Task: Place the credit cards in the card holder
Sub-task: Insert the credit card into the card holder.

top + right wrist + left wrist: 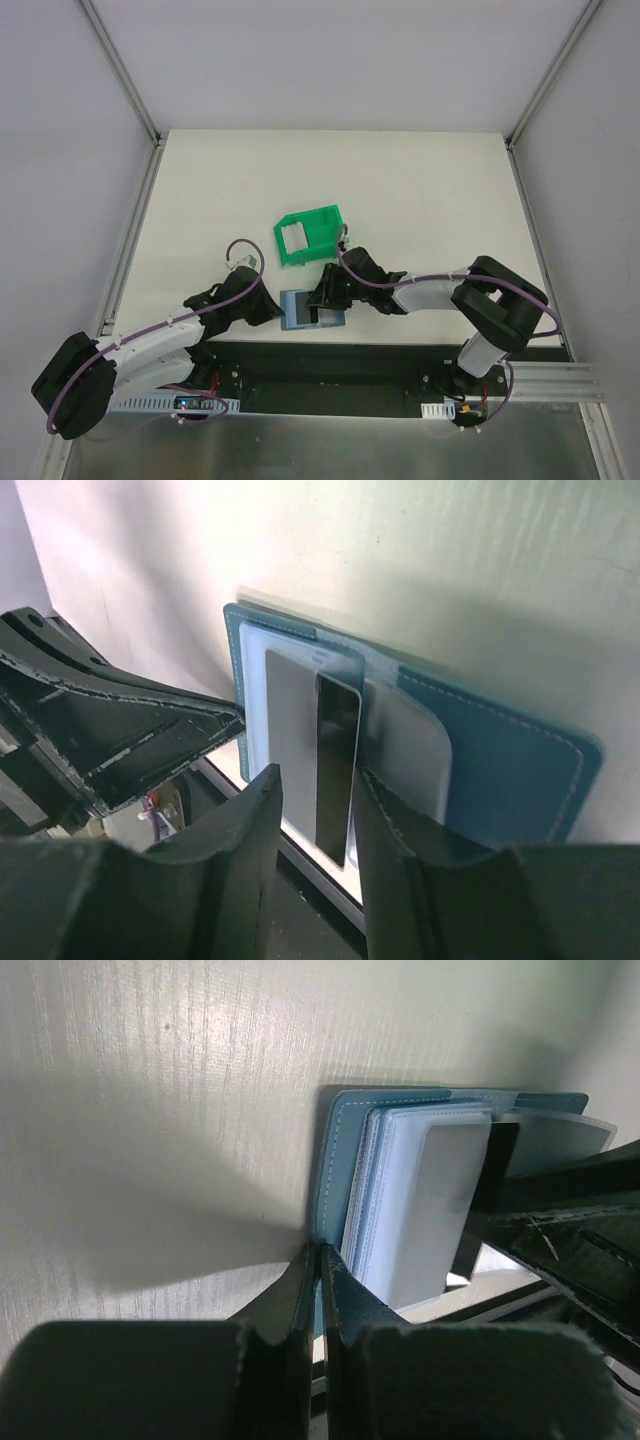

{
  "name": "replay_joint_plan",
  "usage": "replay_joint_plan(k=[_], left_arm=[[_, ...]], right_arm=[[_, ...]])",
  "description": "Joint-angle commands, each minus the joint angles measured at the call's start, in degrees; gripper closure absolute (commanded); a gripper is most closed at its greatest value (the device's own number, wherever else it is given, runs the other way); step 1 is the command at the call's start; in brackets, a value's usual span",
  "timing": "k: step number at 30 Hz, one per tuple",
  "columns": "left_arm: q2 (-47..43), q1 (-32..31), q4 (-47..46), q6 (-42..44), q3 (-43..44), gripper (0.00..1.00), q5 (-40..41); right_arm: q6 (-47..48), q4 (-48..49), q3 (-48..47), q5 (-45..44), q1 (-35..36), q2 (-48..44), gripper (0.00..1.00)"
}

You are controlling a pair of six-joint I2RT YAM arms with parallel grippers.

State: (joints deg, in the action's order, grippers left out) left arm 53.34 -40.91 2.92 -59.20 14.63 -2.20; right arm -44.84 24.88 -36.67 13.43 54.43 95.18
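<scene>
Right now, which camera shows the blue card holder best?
The right wrist view: the card holder lies open, nearly whole, with cards on it. The left wrist view shows only one side, by the left gripper. From the top it looks tiny, partly hidden.

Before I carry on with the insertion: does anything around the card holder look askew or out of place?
No. The dark card lies mostly inside the card holder's left pocket, with only its right end still sticking out by the open fingers of the right pincer.
</scene>
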Motion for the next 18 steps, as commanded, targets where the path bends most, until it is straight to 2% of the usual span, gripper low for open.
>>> replay_joint_plan(k=[1,8,12,18], left_arm=[[0.1,-0.2,0.2,0.5,0.5,1.0,1.0],[-0.1,-0.2,0.2,0.9,0.7,1.0,0.8],[-0.3,-0.2,0.3,0.8,0.7,1.0,0.8],[-0.8,-0.2,0.3,1.3,1.0,1.0,0.9]], right_arm=[[5.4,-10.0,-1.7,-5.3,0.6,-4.6,0.6],[6.2,-11.7,-5.3,-2.0,1.8,-1.8,0.57],[7.3,-13.0,-8.2,-1.4,3.0,-0.3,0.65],[9.5,-19.8,-14.7,-2.2,5.2,1.3,0.65]])
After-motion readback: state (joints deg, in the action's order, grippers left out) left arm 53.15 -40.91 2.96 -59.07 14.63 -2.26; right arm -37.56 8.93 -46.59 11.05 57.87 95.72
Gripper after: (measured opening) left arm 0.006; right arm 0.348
